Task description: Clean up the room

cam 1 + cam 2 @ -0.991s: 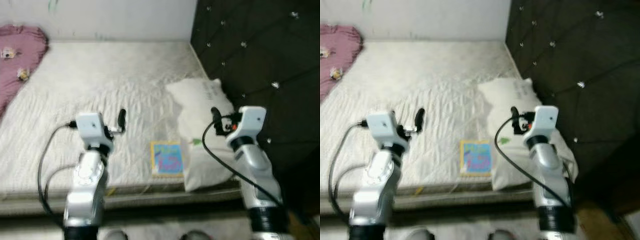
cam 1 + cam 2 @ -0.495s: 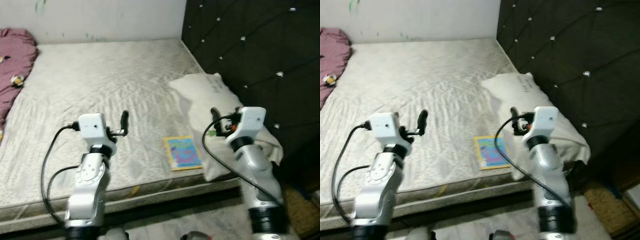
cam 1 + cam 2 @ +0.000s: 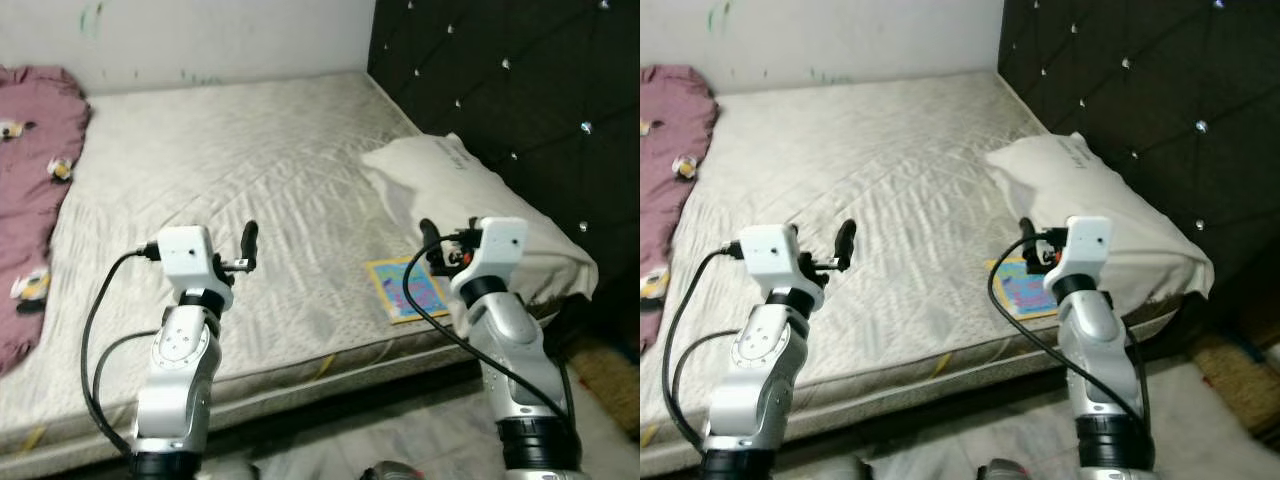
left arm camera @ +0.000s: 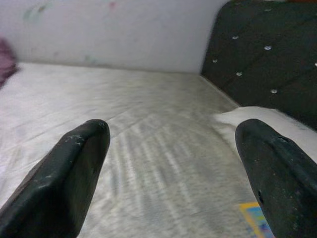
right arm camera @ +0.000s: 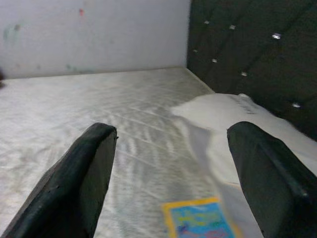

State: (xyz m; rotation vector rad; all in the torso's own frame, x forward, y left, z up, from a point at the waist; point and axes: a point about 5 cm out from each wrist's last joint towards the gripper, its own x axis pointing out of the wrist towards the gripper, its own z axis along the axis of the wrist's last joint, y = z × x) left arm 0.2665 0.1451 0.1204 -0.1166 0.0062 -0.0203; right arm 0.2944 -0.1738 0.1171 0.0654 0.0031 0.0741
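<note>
The robot stands at the side edge of a bare mattress (image 3: 250, 180) with both arms raised over it. The left hand (image 4: 168, 163) and the right hand (image 5: 173, 168) are each spread wide with nothing between the fingers.

The nearest thing to tidy is a thin colourful picture book (image 3: 405, 288), lying flat on the mattress near its edge, just beside the white pillow (image 3: 480, 210) that leans toward the dark tufted headboard (image 3: 520, 90). A maroon blanket (image 3: 30, 180) with small printed figures is bunched along the far left side.

The main risk is the book itself — it lies flush on a soft surface, so the right hand's fingers could slide over the cover or dig into the mattress rather than get under an edge. A push could also nudge it off the mattress edge to the floor, or under the pillow. The right arm's cable (image 3: 430, 310) hangs close to the book and might snag it.

Much is hard to judge: the book's cover is too blurred to read, its near corner sits behind the right arm, the blanket runs out of frame, and the floor by the headboard is dim and cut off.
</note>
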